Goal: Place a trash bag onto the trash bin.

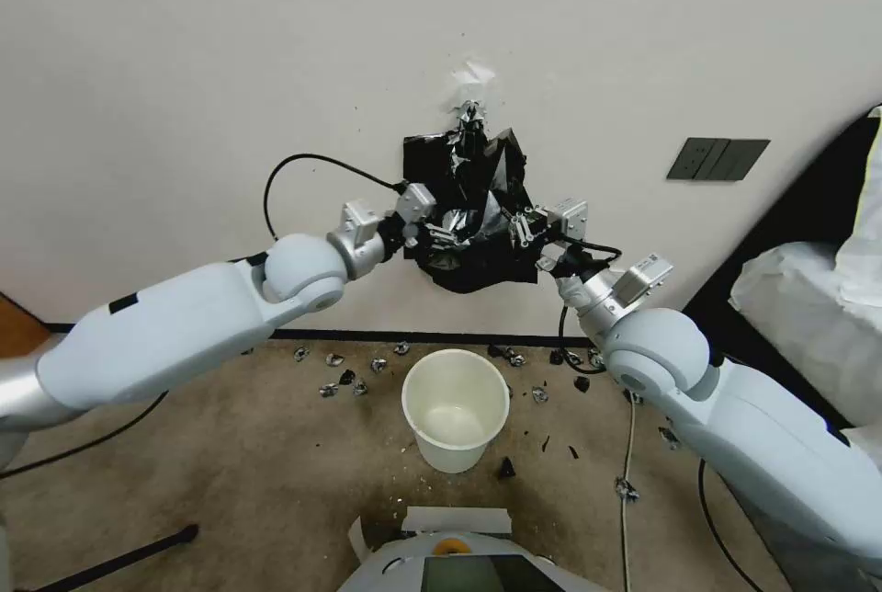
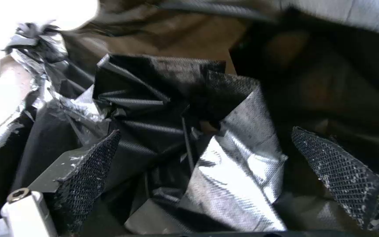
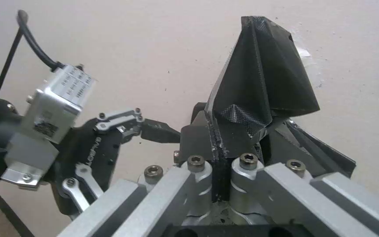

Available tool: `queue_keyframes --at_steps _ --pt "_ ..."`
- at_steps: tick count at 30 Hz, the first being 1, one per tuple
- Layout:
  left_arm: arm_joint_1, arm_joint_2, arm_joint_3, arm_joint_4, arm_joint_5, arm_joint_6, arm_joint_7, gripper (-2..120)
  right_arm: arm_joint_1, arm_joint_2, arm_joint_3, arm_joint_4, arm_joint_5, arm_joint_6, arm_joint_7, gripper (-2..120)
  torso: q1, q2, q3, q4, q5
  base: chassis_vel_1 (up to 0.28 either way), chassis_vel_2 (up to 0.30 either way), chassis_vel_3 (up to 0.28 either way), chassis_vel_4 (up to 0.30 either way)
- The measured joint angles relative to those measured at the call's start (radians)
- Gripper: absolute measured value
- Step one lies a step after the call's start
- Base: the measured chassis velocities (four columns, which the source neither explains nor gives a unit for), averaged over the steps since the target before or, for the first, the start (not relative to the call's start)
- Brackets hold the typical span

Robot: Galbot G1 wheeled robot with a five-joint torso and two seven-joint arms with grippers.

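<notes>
Both arms were raised in front of the cream wall (image 1: 230,68), meeting at a crinkled black trash bag (image 1: 473,206) that hung against it, its top bunched up under a scrap of white tape (image 1: 471,82). The left end effector (image 1: 432,238) was at the bag's left edge; from the left wrist camera its two mesh-textured fingertips (image 2: 88,171) stood spread apart, with glossy folds of the trash bag (image 2: 224,164) lying between them and no pad pressed onto the film. The right end effector (image 1: 524,229) was at the bag's right edge, and in the right wrist camera its fingers (image 3: 218,144) were pressed together, pinching a thin fold of the bag (image 3: 264,75) that stood up in a peak above them; the left end effector (image 3: 154,131) showed just beside it in that view, its fingers apart. Below the bag, well apart from it, the cream-white trash bin (image 1: 457,408) stood upright on the brown carpet (image 1: 230,463), open and unlined. Small black and silvery plastic scraps (image 1: 344,376) lay scattered on the carpet around the bin, mostly along the dark baseboard. A dark switch plate (image 1: 717,160) sat on the wall to the right of the bag.
</notes>
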Motion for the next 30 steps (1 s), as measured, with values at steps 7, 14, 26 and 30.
queue_keyframes --at_steps 7,14,26,30 --pt "-0.035 -0.037 0.028 0.022 0.025 0.057 -0.013 81 0.002 0.002 0.002 0.014 0.007 -0.001 0.000 0 0.000 0.000 0.000 -0.0006 0.0000 0.000 0.000 0.000 0.000" --pt "-0.036 -0.045 0.031 0.040 0.005 0.101 -0.052 55 0.002 0.001 0.006 0.023 0.012 -0.002 0.001 0 0.000 0.000 0.000 -0.0002 -0.0001 0.000 0.000 0.000 0.000" --pt "0.042 -0.018 -0.041 0.022 -0.053 0.091 -0.151 13 -0.014 0.008 0.007 0.026 0.013 -0.002 0.003 0 0.000 0.000 0.000 -0.0003 -0.0003 0.000 0.000 0.000 0.000" --pt "0.105 0.003 -0.102 -0.019 -0.094 0.046 -0.205 0 -0.041 0.020 0.016 0.026 0.013 -0.002 0.021 0 0.000 0.000 0.000 -0.0004 0.0000 0.000 0.000 0.000 0.000"
